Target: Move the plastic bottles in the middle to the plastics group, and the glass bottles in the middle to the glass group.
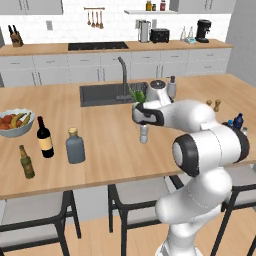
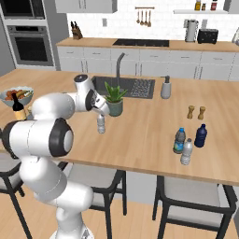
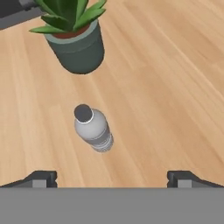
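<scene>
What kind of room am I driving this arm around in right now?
A home kitchen, rendered rather than real. A wooden island counter holds a sink with a tall faucet, and the back wall has a cooktop, a built-in oven and a toaster.

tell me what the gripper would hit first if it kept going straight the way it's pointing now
Probably the small grey water bottle standing below the open gripper, likely its cap first. It sits a little left of centre between the fingers, so the wooden counter beside it is possible.
</scene>
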Motion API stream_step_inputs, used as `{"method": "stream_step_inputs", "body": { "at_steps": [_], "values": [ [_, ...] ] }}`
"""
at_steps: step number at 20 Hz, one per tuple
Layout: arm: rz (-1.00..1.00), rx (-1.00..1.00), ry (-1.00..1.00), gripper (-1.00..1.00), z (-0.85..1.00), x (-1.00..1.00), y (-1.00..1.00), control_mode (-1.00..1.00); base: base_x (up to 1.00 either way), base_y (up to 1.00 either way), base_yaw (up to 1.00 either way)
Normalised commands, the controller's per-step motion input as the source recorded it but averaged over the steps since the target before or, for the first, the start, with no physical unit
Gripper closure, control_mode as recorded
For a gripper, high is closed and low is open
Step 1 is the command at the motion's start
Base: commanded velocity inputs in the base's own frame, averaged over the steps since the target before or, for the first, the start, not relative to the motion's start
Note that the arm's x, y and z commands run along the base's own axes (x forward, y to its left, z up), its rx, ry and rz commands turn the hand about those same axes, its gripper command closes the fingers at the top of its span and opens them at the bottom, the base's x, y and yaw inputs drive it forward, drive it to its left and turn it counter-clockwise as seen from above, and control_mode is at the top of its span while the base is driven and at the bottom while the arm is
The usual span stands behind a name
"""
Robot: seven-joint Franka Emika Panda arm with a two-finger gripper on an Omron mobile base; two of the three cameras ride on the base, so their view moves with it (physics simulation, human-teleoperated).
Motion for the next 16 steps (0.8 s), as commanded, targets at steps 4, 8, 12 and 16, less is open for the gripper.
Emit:
{"method": "stream_step_inputs", "body": {
  "at_steps": [4,8,12,16],
  "values": [
    [0.00,0.00,0.01,-1.00,-0.12,0.12,0.23,-1.00,0.00,0.00,0.00],
    [0.00,0.00,0.06,-1.00,-0.26,0.39,0.09,-1.00,0.00,0.00,0.00],
    [0.00,0.00,0.08,-1.00,-0.21,0.42,0.01,-1.00,0.00,0.00,0.00],
    [0.00,0.00,0.11,-1.00,-0.15,0.29,0.00,-1.00,0.00,0.00,0.00]
  ]
}}
